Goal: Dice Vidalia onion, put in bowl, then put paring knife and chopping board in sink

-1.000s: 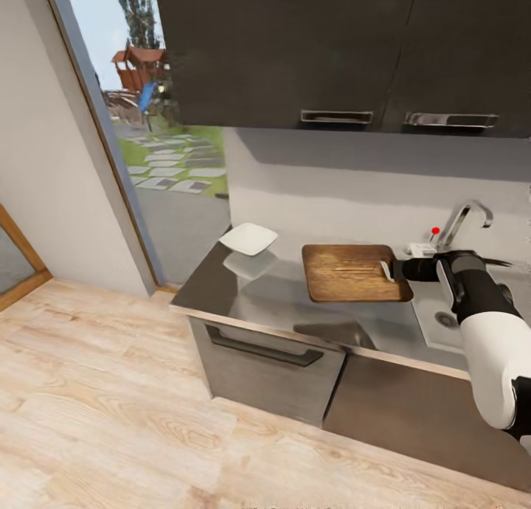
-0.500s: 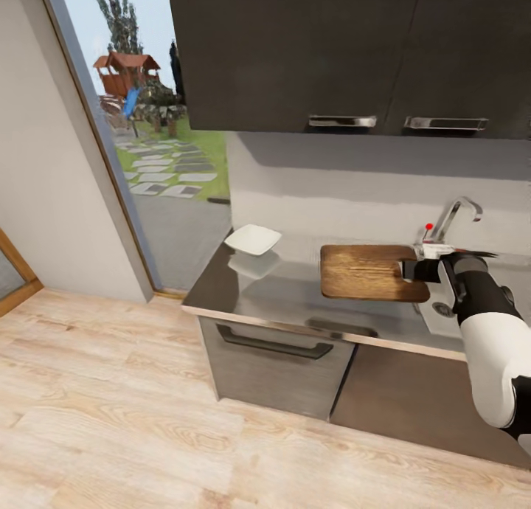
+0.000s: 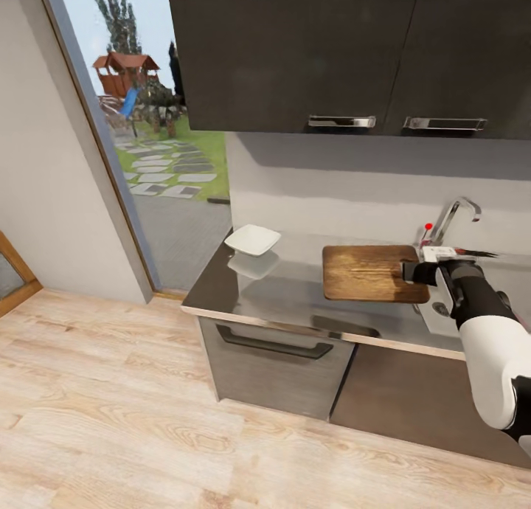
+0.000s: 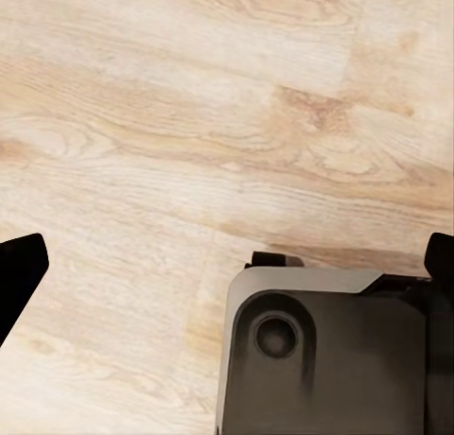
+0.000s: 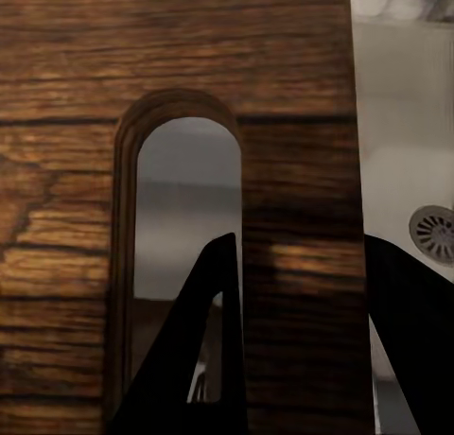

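right pincer (image 3: pixel 411 271) pinching chopping board (image 3: pixel 369 273) by its slot end | sink (image 3: pixel 442 310) at 3 o'clock, guessing drop-off next | left pincer (image 4: pixel 227 265) spread

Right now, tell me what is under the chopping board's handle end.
The chopping board is clamped at its slotted end by the right gripper. Through the slot shows the grey countertop. Past its edge lies the sink with its drain. Anything beneath the wood is covered.

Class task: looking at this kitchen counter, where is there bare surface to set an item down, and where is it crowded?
Bare glossy grey countertop lies between the white squarish bowl and the dark brown wooden chopping board, and along the front edge. It is crowded by the white sink, where the right end effector grips the board.
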Controlling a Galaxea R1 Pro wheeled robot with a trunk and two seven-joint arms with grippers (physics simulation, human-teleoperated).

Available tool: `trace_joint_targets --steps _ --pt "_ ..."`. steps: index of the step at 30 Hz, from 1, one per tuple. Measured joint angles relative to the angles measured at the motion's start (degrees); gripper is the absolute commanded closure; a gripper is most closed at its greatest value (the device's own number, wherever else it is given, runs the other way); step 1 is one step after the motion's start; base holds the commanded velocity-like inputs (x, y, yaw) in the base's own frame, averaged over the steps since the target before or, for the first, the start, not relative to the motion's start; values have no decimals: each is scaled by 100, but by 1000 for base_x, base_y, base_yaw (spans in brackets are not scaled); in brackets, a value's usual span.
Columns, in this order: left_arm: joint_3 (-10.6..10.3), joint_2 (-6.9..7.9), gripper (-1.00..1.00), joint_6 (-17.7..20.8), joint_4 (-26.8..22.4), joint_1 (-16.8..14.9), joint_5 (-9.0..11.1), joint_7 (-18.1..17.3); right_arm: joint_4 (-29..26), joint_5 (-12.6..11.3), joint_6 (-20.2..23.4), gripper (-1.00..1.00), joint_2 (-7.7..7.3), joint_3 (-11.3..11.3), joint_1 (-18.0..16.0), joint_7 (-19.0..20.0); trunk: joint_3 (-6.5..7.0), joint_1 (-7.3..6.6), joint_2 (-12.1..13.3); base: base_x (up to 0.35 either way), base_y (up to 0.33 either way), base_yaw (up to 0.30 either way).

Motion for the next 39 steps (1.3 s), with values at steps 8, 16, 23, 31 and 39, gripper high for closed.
trace_joint_targets --steps 8,16,23,31,39 --pt "0 -1 -100 0 -10 0 -11 -5 136 -16 -194 100 9 12 2 9 0 0 0 0 0 0" --pt "0 -1 -100 0 -1 -1 -10 -15 150 -30 -186 100 34 15 2 1 0 -2 -1 101 -106 0" --pt "-1 1 -100 0 -1 0 -7 -23 335 -16 -204 100 38 18 3 17 0 -2 0 198 -188 0" --pt "-5 -1 -100 0 -2 0 -9 -23 391 -51 -206 100 37 16 3 20 0 0 0 51 -32 0" --pt "-5 7 -100 0 -2 0 -10 -24 401 -61 -206 100 56 26 2 20 0 0 0 3 -2 0"
